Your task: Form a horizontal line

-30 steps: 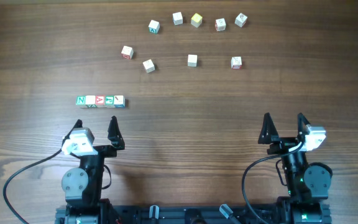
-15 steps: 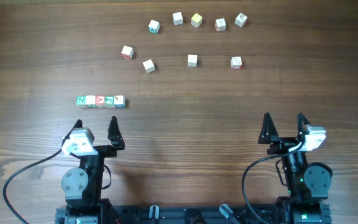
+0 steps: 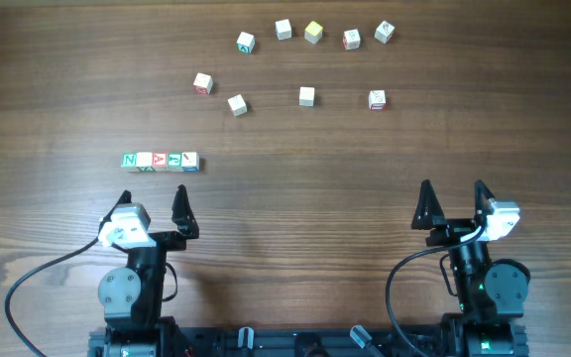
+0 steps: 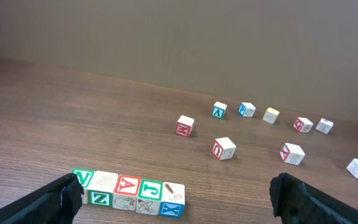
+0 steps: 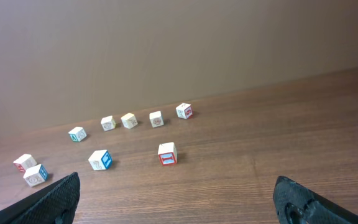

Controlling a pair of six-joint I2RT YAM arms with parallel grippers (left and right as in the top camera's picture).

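Observation:
The horizontal line (image 3: 161, 161) is a short straight row of white letter cubes at the left of the table, starting with a green N. It also shows at the bottom of the left wrist view (image 4: 128, 191), with green, red and teal faces. My left gripper (image 3: 155, 206) is open and empty just in front of the row, not touching it. My right gripper (image 3: 453, 198) is open and empty at the right front, far from any cube. Both sets of fingertips show at the frame corners in the wrist views.
Several loose letter cubes are scattered at the back: a far arc (image 3: 312, 32) including a yellowish cube, and nearer ones (image 3: 203, 83), (image 3: 237, 104), (image 3: 307, 95), (image 3: 377, 98). In the right wrist view a red-faced cube (image 5: 167, 154) and a blue-faced cube (image 5: 99, 160) lie ahead.

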